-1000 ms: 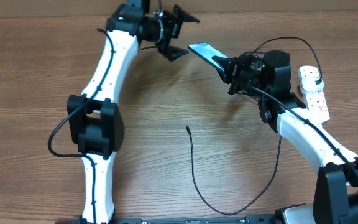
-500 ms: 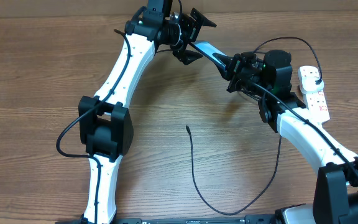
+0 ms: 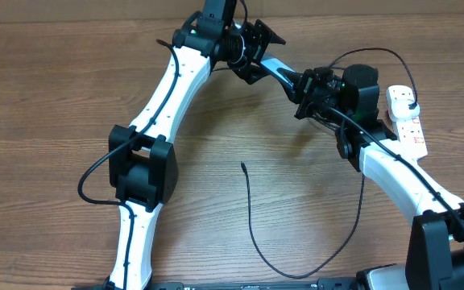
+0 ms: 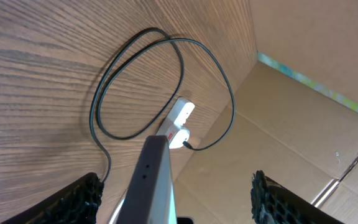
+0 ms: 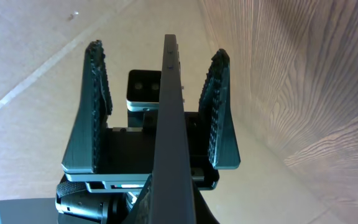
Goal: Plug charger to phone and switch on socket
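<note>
The phone [image 3: 276,71] was lifted clear of the table [image 3: 47,121] and tilted. One end was pinched between the closed-in fingers of the right gripper [image 3: 300,87]. The other end reached in between the fingers [image 5: 98,106] of the left gripper [image 3: 263,55]. Those left fingers stood spread, one on each side of the phone. The right wrist view showed a clear gap on both sides, so they were around it but not touching it. From the left wrist, the phone's thin edge ran up the middle between the two ribbed pads. The socket [image 3: 405,117] lay flat on the wood, beyond the left fingertips and behind the right gripper's fingers, beside that arm. Its switches were too small to read. The charger [image 3: 252,225] had its plug [image 3: 410,101] seated at the socket's far end. From there the cable looped near the right wrist, passed under the right arm and curved across the table. Its connector tip [image 3: 242,166] lay loose on the wood, well apart from both pairs of fingers and from the phone, in the open middle of the table. A cardboard wall [image 4: 303,37] stood beyond the fingertips.
</note>
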`<state>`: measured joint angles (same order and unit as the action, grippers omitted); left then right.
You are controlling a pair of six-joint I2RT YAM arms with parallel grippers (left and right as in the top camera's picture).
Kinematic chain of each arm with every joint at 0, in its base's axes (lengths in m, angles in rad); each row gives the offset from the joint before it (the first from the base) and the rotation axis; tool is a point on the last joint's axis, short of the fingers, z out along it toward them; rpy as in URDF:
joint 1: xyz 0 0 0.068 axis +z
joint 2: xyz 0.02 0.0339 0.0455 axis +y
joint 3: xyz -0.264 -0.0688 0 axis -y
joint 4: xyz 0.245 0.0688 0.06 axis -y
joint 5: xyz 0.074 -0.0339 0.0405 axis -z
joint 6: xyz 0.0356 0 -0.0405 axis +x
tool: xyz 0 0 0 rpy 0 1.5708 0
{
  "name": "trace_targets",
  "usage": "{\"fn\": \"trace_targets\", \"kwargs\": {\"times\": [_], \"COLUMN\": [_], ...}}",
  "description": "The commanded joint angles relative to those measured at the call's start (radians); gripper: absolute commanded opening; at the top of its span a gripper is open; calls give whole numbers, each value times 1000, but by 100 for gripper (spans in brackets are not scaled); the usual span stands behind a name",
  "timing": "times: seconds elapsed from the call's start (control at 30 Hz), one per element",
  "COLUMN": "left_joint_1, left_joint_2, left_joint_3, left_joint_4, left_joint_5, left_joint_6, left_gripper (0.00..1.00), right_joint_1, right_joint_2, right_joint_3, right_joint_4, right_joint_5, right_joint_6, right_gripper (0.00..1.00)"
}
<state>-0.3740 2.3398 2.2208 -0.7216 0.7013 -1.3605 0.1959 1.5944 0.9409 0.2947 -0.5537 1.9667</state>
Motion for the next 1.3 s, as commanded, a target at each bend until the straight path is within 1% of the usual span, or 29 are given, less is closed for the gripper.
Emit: {"fn": "trace_targets", "kwargs": {"times": [0.0, 0.03, 0.1, 0.2, 0.4, 0.77, 0.9, 1.07, 1.27], "left_joint_1": [-9, -9, -9, -10, -23, -46, -46, -46, -46], "left_joint_2": [-6, -6, -6, -6, -6, -6, -6, -6, -6], "left_joint_3": [22, 22, 22, 22, 22, 22, 22, 22, 22], "left_joint_4": [-9, -10, -11, -11, -11, -14, -15, -15, -15], "left_joint_5": [-10, -11, -11, -13, -36, -57, -58, -58, -58], "left_joint_6": [-9, -10, -10, -10, -9, -9, -8, -9, -9], "left_gripper": [73, 71, 61, 52, 42, 40, 34, 34, 32], "right_joint_1": [0, 0, 0, 0, 1, 1, 1, 1, 1], "right_joint_2": [-4, -4, -4, -4, -4, -4, -4, -4, -4], "right_joint_3": [19, 19, 19, 19, 19, 19, 19, 19, 19], "right_joint_4": [18, 18, 18, 18, 18, 14, 14, 7, 7], "right_joint_5": [-9, -8, -8, -8, -6, -5, -5, -5, -6], "right_joint_6": [-3, -3, -3, -3, -3, -3, 0, 49, 49], "right_gripper": [4, 4, 4, 4, 4, 4, 4, 4, 4]}}
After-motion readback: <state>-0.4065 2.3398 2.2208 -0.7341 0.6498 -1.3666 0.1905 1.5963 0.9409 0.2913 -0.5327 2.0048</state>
